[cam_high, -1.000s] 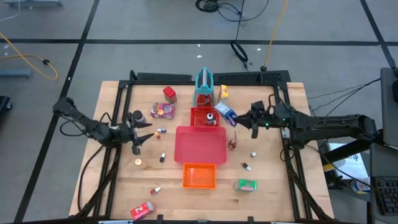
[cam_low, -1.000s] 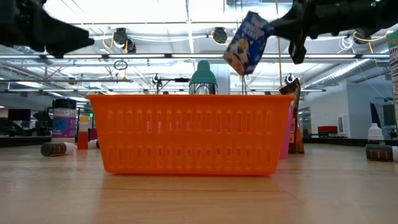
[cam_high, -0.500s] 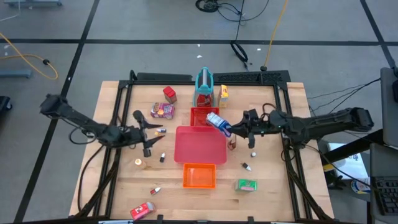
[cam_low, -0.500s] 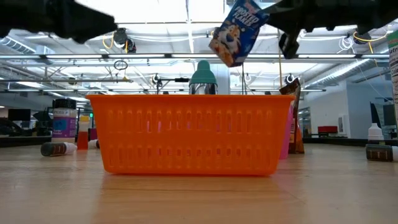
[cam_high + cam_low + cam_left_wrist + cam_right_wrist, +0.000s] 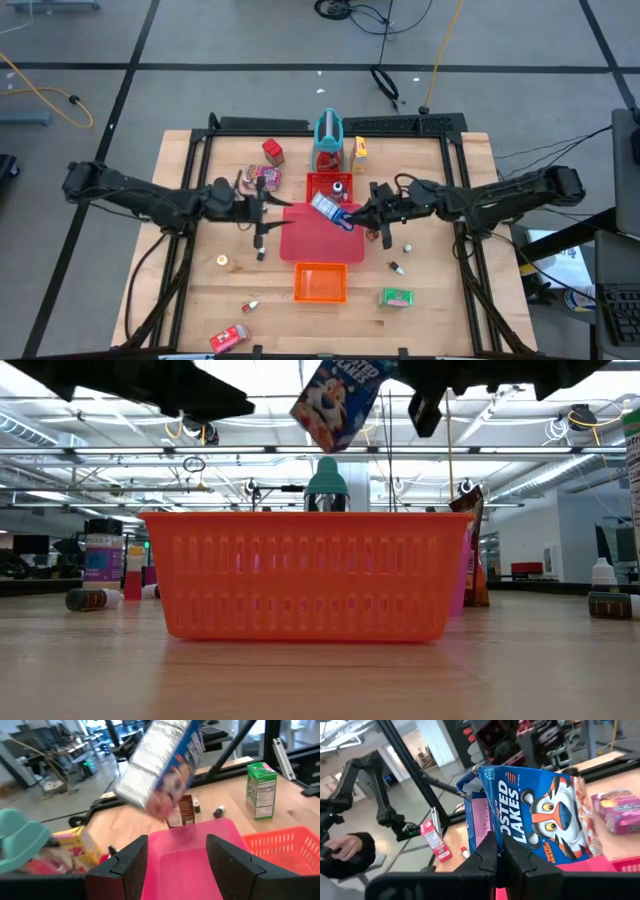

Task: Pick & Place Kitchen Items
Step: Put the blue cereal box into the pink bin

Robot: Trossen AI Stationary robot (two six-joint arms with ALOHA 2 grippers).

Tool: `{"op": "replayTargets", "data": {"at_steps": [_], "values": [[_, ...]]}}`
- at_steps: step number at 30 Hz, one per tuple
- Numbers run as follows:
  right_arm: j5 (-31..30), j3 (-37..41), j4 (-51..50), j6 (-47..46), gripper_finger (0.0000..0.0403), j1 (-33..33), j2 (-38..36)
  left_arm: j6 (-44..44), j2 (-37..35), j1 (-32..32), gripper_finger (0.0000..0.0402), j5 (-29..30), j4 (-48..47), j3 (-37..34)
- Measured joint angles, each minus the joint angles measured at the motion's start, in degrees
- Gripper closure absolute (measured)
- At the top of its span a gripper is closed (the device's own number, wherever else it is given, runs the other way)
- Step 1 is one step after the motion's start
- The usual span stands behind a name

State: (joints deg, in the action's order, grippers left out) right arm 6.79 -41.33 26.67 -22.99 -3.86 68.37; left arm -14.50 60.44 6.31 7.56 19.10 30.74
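Observation:
The blue-white cereal box (image 5: 328,210) hangs in the air over the large pink-red tray (image 5: 318,245). My right gripper (image 5: 362,212) is shut on it, reaching in from the table's right. The low view shows the box (image 5: 335,400) tilted high above the orange basket (image 5: 305,575). My left gripper (image 5: 258,218) is open at the tray's left edge; in its wrist view the gripper (image 5: 176,865) faces the box (image 5: 160,765) and touches nothing. Other items lie on the table: a green box (image 5: 397,297), a red box (image 5: 272,150), a yellow box (image 5: 359,149) and a pink-purple packet (image 5: 262,178). My right gripper pinches the cereal box between its two fingers at an edge where the front panel meets the narrow side panel (image 5: 492,827). The fingers come roughly level from the table's right. The box is lifted clear, tilted, above the pink-red tray.
A small red tray (image 5: 312,183) and the teal stand (image 5: 328,135) stand behind the big tray. The orange basket (image 5: 320,283) sits nearer. A brown packet (image 5: 185,812), small bottles (image 5: 226,262) and a red box (image 5: 230,338) lie scattered. A person's hand (image 5: 345,845) shows beyond the table.
My right gripper has carried the cereal box toward the table's left and a little nearer, from beside the small red tray to above the large pink-red tray, staying shut on it. My left gripper has moved toward the table's right, up to the tray's left edge.

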Motion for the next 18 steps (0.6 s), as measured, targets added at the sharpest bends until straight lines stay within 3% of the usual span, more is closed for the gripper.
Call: {"op": "replayTargets", "data": {"at_steps": [6,12,18], "values": [[1.10,-1.35,0.07,-0.30,0.0402,-0.02,2.96,-2.37,6.85,-2.43,0.0202,-4.59,-2.03,4.54],[2.79,-1.82,-0.32,-0.32,0.0402,-0.04,3.36,-4.65,9.41,-2.87,0.0202,-1.04,-9.08,9.78],[2.70,-1.82,-1.54,-0.32,0.0402,-0.02,3.38,-7.77,8.39,-2.87,0.0201,0.71,-10.39,11.04]]}}
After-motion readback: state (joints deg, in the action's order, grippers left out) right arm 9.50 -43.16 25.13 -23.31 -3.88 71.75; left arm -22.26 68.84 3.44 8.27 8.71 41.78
